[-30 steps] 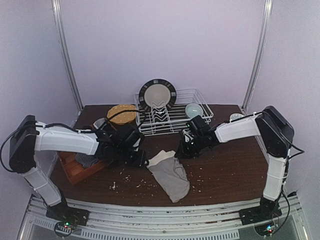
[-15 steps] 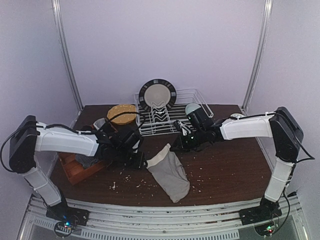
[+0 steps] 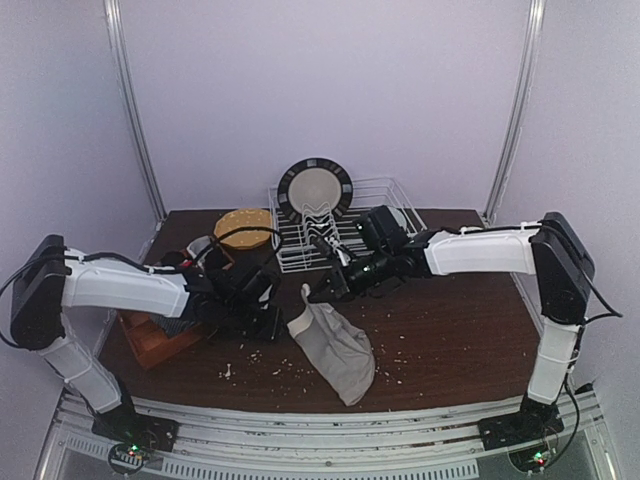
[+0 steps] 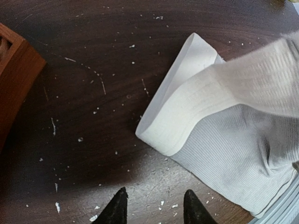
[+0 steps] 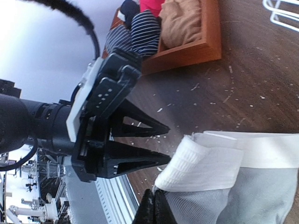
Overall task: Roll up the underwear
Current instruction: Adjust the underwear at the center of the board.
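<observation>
A grey-beige underwear with a white waistband lies on the dark table. My right gripper is shut on a corner of that waistband and holds it lifted and folded over toward the left. My left gripper stands open just left of the garment, low over the table, with nothing between its fingers; the right wrist view also shows it. More underwear, striped, red and orange-brown, sits in a wooden box.
The wooden box stands at the table's left. A white wire dish rack with a dark-rimmed plate is at the back, a yellow bowl beside it. White crumbs are scattered over the table.
My right gripper closed on the waistband corner and carried it up and leftward, folding the cloth toward the left gripper. The left gripper stayed about where it was, beside the garment.
</observation>
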Available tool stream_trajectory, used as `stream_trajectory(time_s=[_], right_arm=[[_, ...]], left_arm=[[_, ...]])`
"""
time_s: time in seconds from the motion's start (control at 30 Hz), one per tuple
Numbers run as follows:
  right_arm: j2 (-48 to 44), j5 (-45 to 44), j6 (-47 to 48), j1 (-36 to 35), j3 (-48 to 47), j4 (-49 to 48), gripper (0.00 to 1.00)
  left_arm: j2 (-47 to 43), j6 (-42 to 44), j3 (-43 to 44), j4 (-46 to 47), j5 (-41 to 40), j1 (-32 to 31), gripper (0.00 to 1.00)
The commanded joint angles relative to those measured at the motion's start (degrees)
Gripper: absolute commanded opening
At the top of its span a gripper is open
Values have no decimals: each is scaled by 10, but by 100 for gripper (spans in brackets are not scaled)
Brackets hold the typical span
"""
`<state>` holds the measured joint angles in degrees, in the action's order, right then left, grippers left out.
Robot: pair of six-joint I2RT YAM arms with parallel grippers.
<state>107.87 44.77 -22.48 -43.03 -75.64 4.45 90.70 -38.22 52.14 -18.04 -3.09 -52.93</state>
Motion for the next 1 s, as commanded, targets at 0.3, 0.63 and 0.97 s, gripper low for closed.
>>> stream_trajectory(time_s=[0.3, 0.63, 0.97], right_arm=[[92, -38, 48, 15, -66, 85, 0], [111, -132, 74, 29, -74, 124, 0], [107, -195, 72, 36, -65, 145, 14]], left_arm=[[-32, -14, -24, 10, -24, 0, 38], [-27, -13, -25, 14, -22, 0, 38], [29, 7, 28, 24, 3, 0, 60]])
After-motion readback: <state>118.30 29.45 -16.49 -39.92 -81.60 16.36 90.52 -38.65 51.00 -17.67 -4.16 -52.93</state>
